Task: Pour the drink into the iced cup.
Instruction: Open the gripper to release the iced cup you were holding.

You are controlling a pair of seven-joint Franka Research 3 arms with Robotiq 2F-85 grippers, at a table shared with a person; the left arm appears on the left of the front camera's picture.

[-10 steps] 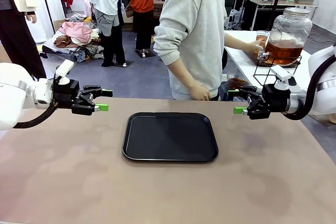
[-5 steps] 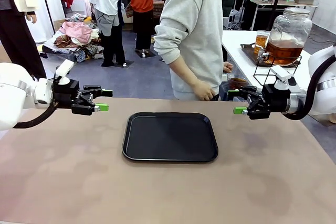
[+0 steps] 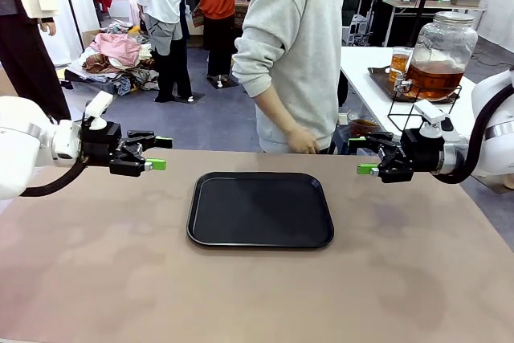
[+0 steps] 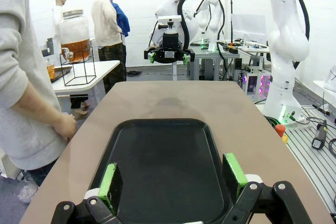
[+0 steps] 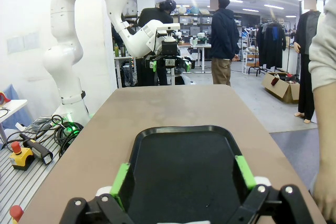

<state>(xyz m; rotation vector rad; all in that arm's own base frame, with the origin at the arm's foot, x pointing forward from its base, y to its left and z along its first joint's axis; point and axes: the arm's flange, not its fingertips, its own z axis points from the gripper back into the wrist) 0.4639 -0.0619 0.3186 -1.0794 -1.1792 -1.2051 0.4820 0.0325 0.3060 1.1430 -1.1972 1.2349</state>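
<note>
The amber drink shows in a big glass dispenser jar (image 3: 438,58) on a wire stand on the white side table at the far right, and again in the left wrist view (image 4: 75,34). A glass (image 3: 399,62) beside the jar holds amber liquid, and a small glass (image 3: 361,125) of brown liquid stands lower, just behind my right gripper. The iced cup is out of view. My left gripper (image 3: 160,153) (image 4: 170,177) hovers open and empty left of the black tray (image 3: 261,210). My right gripper (image 3: 361,155) (image 5: 182,177) hovers open and empty right of it.
A person in a grey sweatshirt stands at the table's far edge, one hand (image 3: 303,144) resting near the rim behind the tray. The white side table (image 3: 371,90) stands beyond the right arm. Other people stand farther back.
The person's other hand, which reached to the glass by the dispenser jar, has drawn back to the body. Neither gripper has moved, nor has the tray.
</note>
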